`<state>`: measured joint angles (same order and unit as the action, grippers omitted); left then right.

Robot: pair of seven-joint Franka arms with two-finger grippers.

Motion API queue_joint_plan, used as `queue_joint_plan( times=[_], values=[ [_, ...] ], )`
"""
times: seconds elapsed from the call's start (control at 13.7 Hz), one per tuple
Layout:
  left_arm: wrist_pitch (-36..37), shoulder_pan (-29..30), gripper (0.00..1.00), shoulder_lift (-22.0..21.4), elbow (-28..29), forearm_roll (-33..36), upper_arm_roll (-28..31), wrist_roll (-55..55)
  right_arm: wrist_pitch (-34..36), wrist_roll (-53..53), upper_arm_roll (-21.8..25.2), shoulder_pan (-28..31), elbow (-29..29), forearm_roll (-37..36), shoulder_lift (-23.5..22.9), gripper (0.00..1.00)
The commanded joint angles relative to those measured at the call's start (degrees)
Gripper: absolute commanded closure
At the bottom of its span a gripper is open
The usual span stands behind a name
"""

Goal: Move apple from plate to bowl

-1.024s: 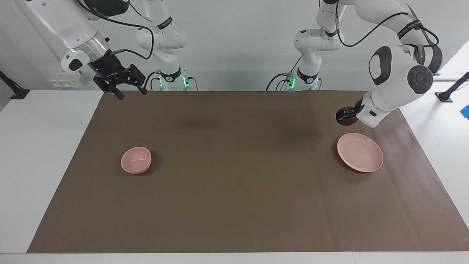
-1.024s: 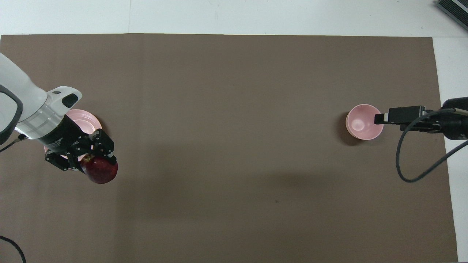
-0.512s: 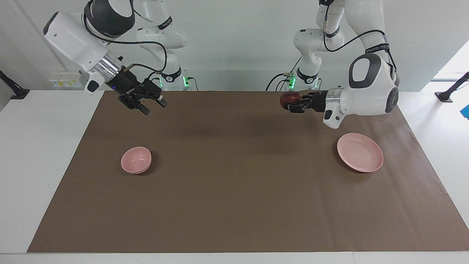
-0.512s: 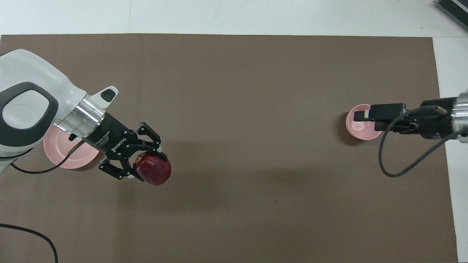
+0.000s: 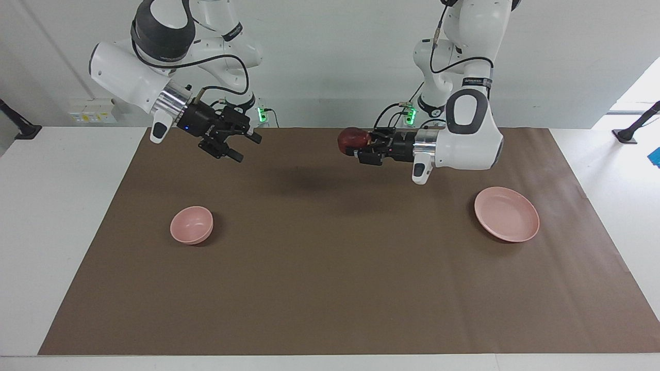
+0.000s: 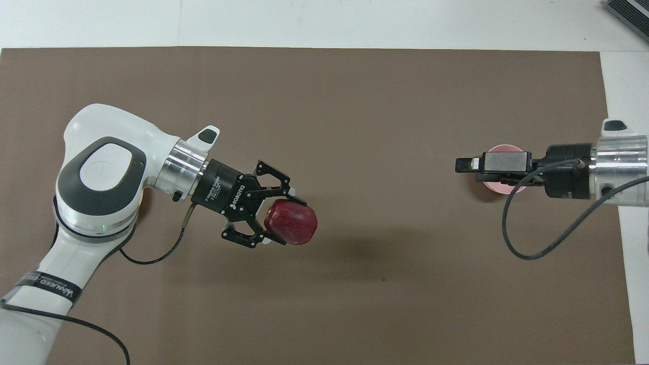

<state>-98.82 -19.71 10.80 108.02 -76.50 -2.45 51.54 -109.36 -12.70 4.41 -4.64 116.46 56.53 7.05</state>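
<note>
My left gripper (image 5: 351,143) is shut on the dark red apple (image 5: 350,137) and holds it sideways, high over the brown mat near the table's middle. Gripper (image 6: 287,222) and apple (image 6: 295,228) also show in the overhead view. The wide pink plate (image 5: 507,214) lies bare at the left arm's end; my left arm hides it in the overhead view. The small deep pink bowl (image 5: 192,224) stands at the right arm's end. My right gripper (image 5: 244,147) is open and empty, high over the mat, pointing at the apple. In the overhead view this gripper (image 6: 464,165) covers most of the bowl (image 6: 499,187).
A brown mat (image 5: 330,288) covers most of the white table (image 5: 62,216). A black cable (image 6: 527,243) loops from my right wrist. A dark object (image 6: 628,12) lies off the mat at the table's corner farthest from the robots, at the right arm's end.
My left gripper has carried the apple from beside the plate toward the table's middle, turning sideways. My right gripper has swung in from its end toward the middle, still open.
</note>
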Motion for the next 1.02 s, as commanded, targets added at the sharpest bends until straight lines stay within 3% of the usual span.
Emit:
queue_joint_plan(
  times=[0.0,0.15,0.29,0.95],
  values=[
    [-8.5,-1.9,1.00,-1.6,1.9,-8.5,-2.5,2.2,-1.1,-0.6,0.0,-1.9,3.1,4.5,1.9,0.00],
    [-17.2,-2.0,1.00,-1.6,1.9,-16.5,-6.2,2.3,-1.5,0.0,-0.1,-3.3,4.3,7.1,1.6,0.00],
    [-21.8,-2.0,1.00,-1.4,1.5,-17.6,-9.0,2.2,-0.8,3.1,-0.1,-4.1,4.4,7.2,1.7,0.00],
    [-27.1,-2.0,1.00,-1.5,1.4,-21.1,-15.0,2.3,-1.2,4.6,-0.3,-5.0,4.4,8.2,1.7,0.00]
  ],
)
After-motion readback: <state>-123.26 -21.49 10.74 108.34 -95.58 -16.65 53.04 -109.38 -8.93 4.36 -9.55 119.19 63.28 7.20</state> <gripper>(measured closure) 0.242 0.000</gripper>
